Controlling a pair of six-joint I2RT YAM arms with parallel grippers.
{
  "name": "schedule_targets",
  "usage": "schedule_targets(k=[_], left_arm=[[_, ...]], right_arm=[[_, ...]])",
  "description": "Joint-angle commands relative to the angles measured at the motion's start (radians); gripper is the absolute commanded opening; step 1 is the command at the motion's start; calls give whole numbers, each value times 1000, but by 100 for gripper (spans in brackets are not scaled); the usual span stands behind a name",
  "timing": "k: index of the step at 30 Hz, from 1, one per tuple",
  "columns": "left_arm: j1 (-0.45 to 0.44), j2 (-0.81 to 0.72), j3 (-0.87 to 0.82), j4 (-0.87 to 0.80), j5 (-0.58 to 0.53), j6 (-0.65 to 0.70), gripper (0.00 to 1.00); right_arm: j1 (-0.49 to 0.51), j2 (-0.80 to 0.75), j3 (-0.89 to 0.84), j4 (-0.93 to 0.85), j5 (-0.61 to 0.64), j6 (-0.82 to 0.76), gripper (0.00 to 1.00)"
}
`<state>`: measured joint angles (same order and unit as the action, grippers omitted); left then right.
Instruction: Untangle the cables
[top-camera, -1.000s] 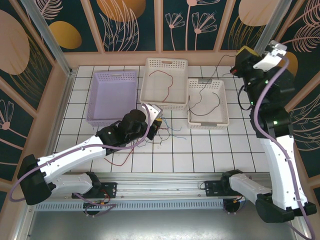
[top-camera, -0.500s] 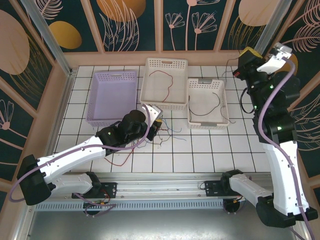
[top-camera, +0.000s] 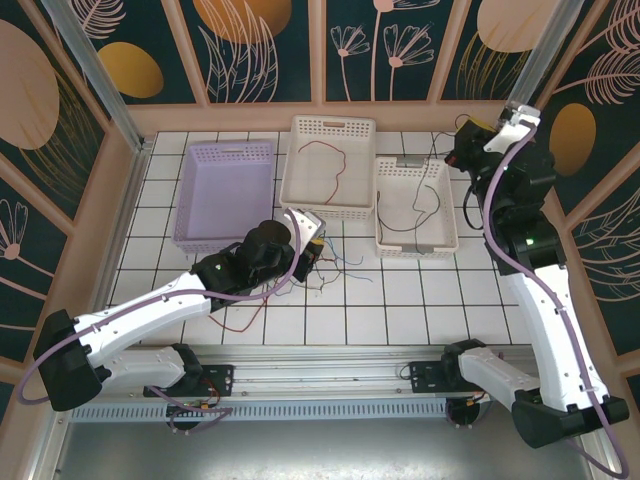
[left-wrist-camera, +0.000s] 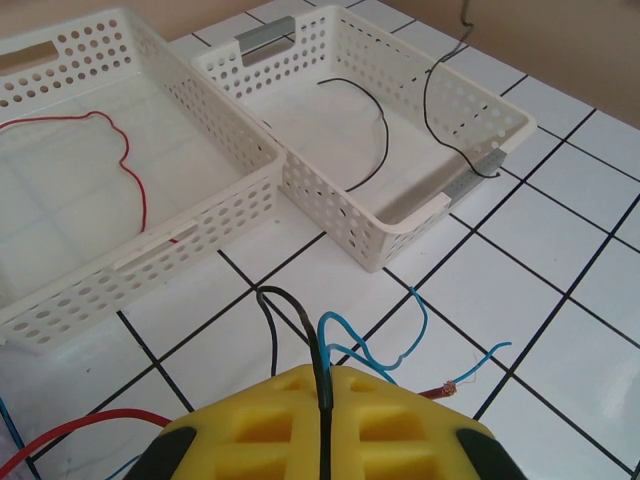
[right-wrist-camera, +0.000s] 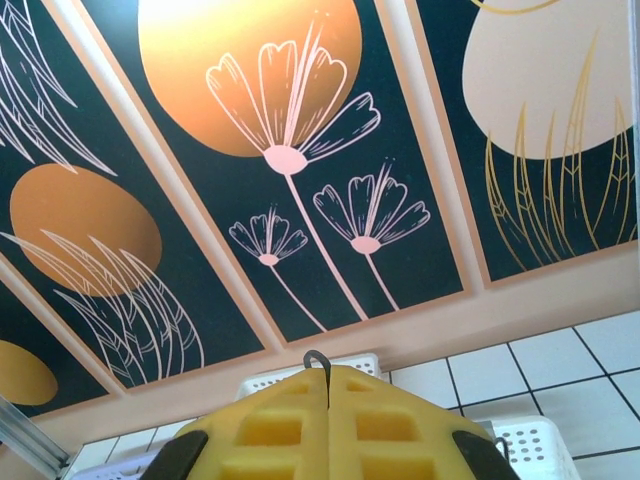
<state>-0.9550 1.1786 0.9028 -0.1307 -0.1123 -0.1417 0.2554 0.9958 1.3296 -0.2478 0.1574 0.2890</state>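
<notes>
A tangle of thin cables (top-camera: 332, 268), blue, red and black, lies on the white tiles in front of the baskets. My left gripper (top-camera: 312, 252) is held well above the tangle, shut on a black cable (left-wrist-camera: 303, 325) that loops out between its yellow pads. Beside it lie blue cable (left-wrist-camera: 405, 335) and a red cable end (left-wrist-camera: 447, 388). My right gripper (top-camera: 462, 150) is raised by the far right corner of the right white basket (top-camera: 451, 215). It is shut on another black cable (right-wrist-camera: 316, 357), which hangs down into that basket (left-wrist-camera: 432, 95). A red cable (top-camera: 336, 165) lies in the middle white basket (top-camera: 290, 172).
An empty lilac basket (top-camera: 183, 200) stands at the back left. The three baskets line the back of the table under the patterned wall panels. A metal rail (top-camera: 320, 365) runs along the near edge by the arm bases.
My right arm has come down a little with the black cable, near the right basket's far corner. The left arm has stayed still.
</notes>
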Motion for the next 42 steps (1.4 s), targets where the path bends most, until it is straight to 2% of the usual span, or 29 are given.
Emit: schedule_targets(k=[1,10,13,18,29,36,39,42], left_arm=[[6,-22,-8,24,13,18,0],[6,-27,-11,24,17,17,0],[6,-27,-12,26,19,17,0],[6,-26,-12,25,24,19,0],[6,-34,-18,26,34,18,0],[6,-34,-31,38,59,8,0],[7,-28,-36,42,70,3,0],[6,-25,-36,44,78,1,0]], right_arm=[[5,2,-48,49,9,-11,0],[5,13,-241,101,38,37,0],[5,13,-222,97,70,46,0],[5,39,-156,70,33,37,0],[5,144,-320,44,65,147,0],[5,267,-311,-47,52,194,0],[1,286,-303,-77,68,210,0],[-15,296,-306,-84,29,215,0]])
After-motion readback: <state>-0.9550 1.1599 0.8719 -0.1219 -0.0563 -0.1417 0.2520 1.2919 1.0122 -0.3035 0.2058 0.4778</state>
